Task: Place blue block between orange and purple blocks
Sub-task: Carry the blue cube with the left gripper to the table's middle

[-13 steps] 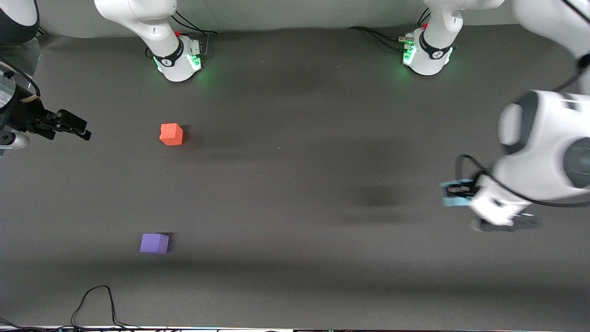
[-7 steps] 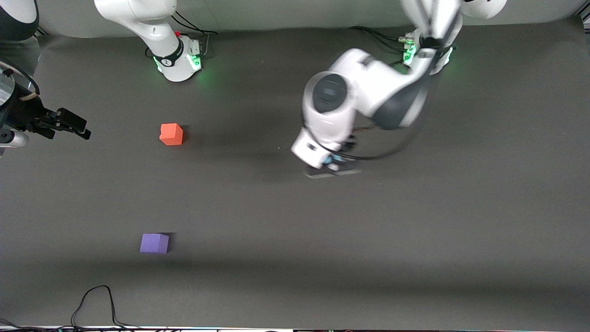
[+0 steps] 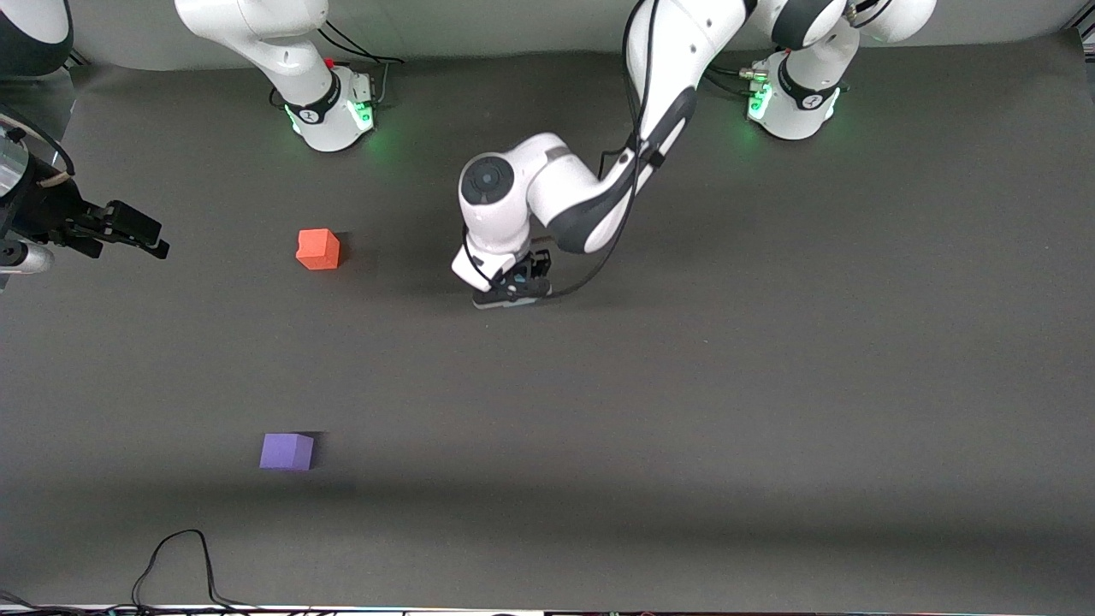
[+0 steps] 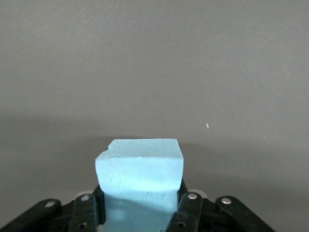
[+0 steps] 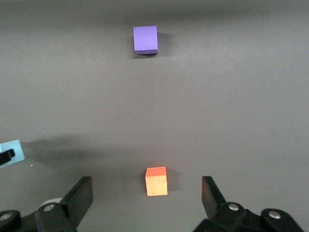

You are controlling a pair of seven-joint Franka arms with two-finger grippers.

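My left gripper (image 3: 513, 287) is shut on the pale blue block (image 4: 140, 174) and holds it low over the middle of the table, toward the left arm's end from the orange block. The orange block (image 3: 317, 249) sits on the mat; the purple block (image 3: 287, 451) sits nearer the front camera, apart from it. My right gripper (image 3: 145, 238) is open and empty, in the air at the right arm's end of the table. Its wrist view shows the orange block (image 5: 156, 181) between its spread fingers below, the purple block (image 5: 146, 39), and a corner of the blue block (image 5: 10, 151).
The dark grey mat (image 3: 684, 428) covers the table. A black cable (image 3: 175, 547) loops at the front edge near the right arm's end. The two arm bases (image 3: 329, 107) stand along the back edge.
My left arm has swung from its own end of the table to the middle, carrying the blue block toward the orange block. The right arm and the other two blocks have not moved.
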